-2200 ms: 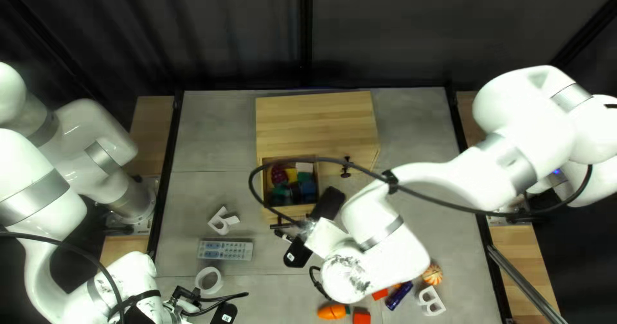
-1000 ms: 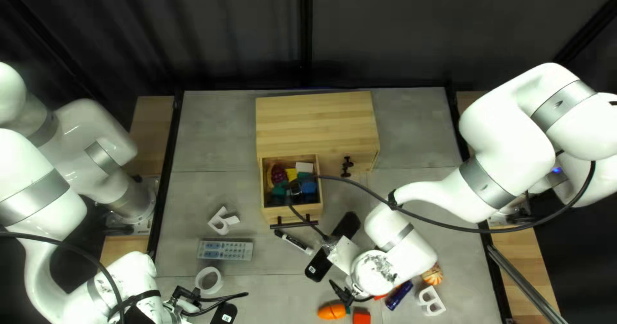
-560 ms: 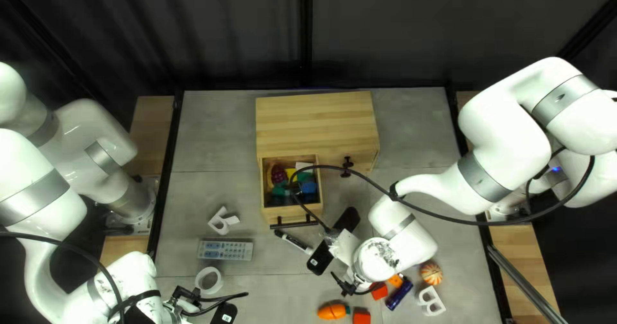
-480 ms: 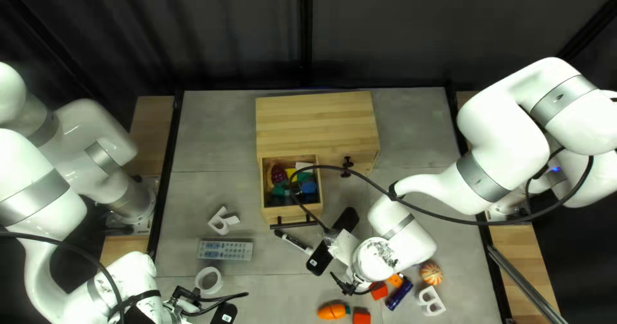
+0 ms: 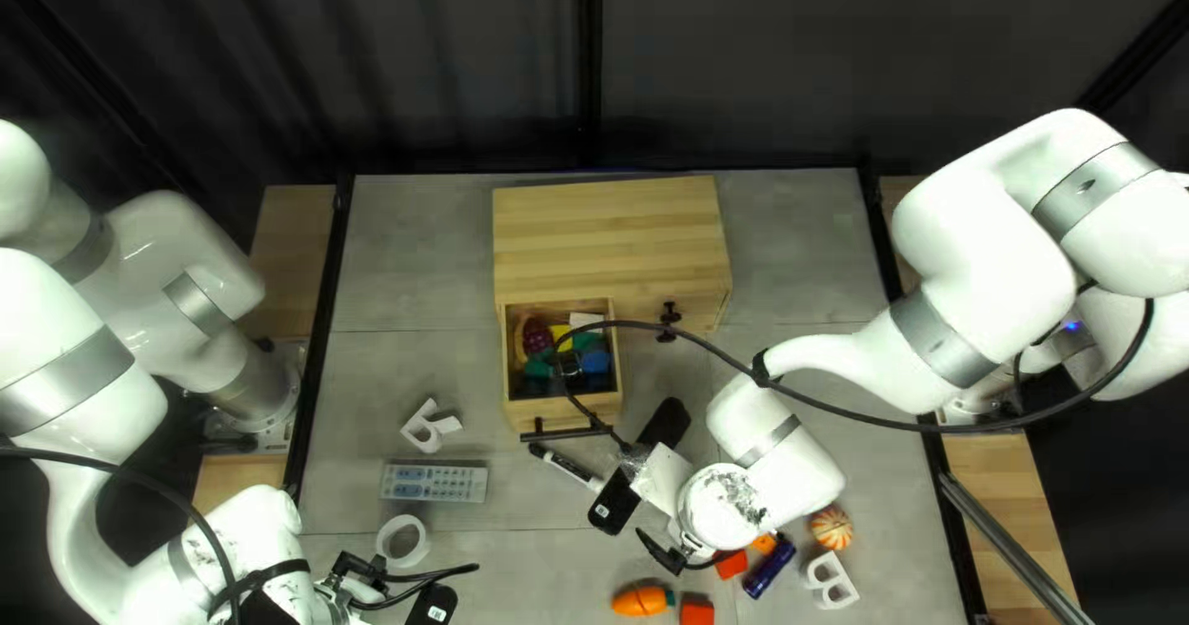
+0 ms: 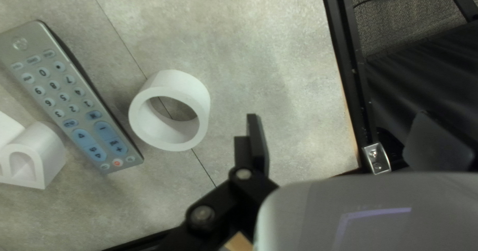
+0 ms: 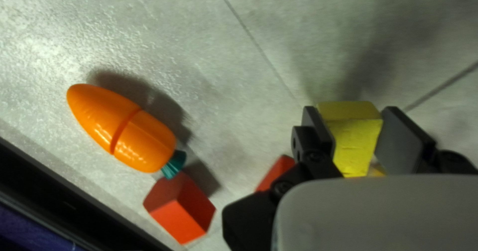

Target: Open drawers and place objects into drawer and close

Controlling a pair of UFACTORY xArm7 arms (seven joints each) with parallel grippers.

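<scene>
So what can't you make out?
Small objects in wooden drawer: tiny, crossed by black cable, top left view.
Yellow block in right pincer: hidden by white arm, top left view.
Partly visible red block: behind pincer links, right wrist view.
White plastic letter: cut by edge, left wrist view.

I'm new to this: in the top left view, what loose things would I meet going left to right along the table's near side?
White ring → orange carrot → red block → another red block → dark blue cylinder → white letter B.
</scene>
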